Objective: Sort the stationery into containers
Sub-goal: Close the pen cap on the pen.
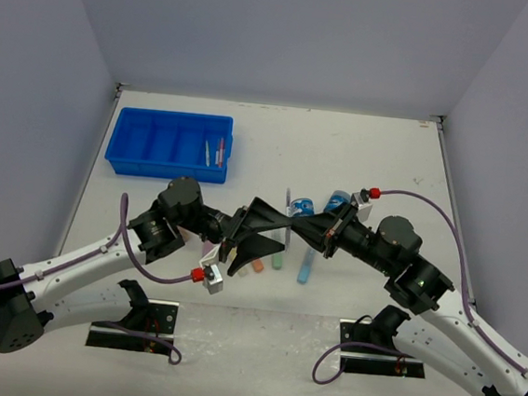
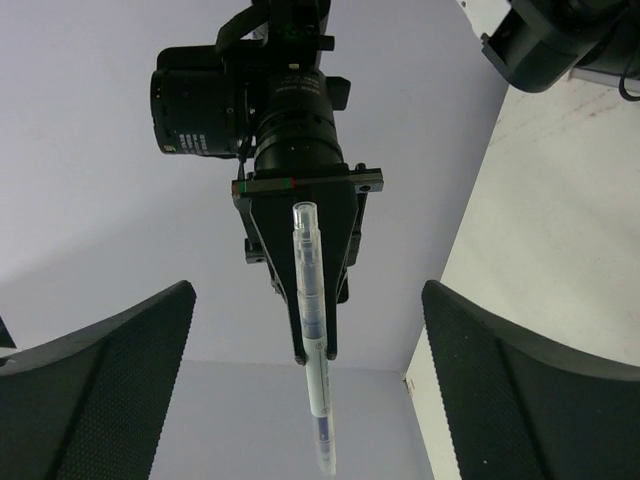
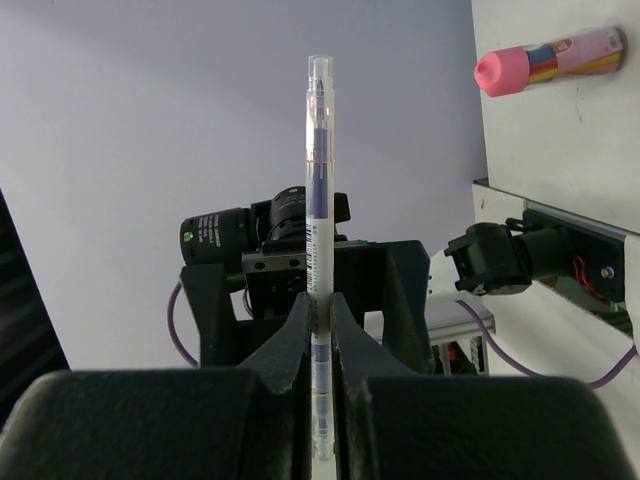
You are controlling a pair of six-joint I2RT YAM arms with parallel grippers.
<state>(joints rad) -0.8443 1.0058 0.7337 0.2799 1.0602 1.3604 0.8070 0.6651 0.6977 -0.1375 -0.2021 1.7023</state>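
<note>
My right gripper (image 1: 297, 227) is shut on a thin clear pen (image 1: 288, 207) and holds it level above the table's middle. In the right wrist view the pen (image 3: 319, 150) shows between the shut jaws (image 3: 320, 312). My left gripper (image 1: 273, 234) is wide open and faces the right one, with the pen (image 2: 312, 330) in the gap between its fingers (image 2: 120, 350) and not touched by them. The blue divided tray (image 1: 164, 170) stands far left, with three pens (image 1: 214, 151) in its right compartment. A pink-capped bottle (image 3: 550, 60) lies on the table.
Short marker sticks lie under the grippers: orange (image 1: 257, 266), green (image 1: 277, 259), blue (image 1: 304, 271). Two small round blue tubs (image 1: 304, 205) (image 1: 336, 202) sit just behind. The two arms nearly meet at mid-table.
</note>
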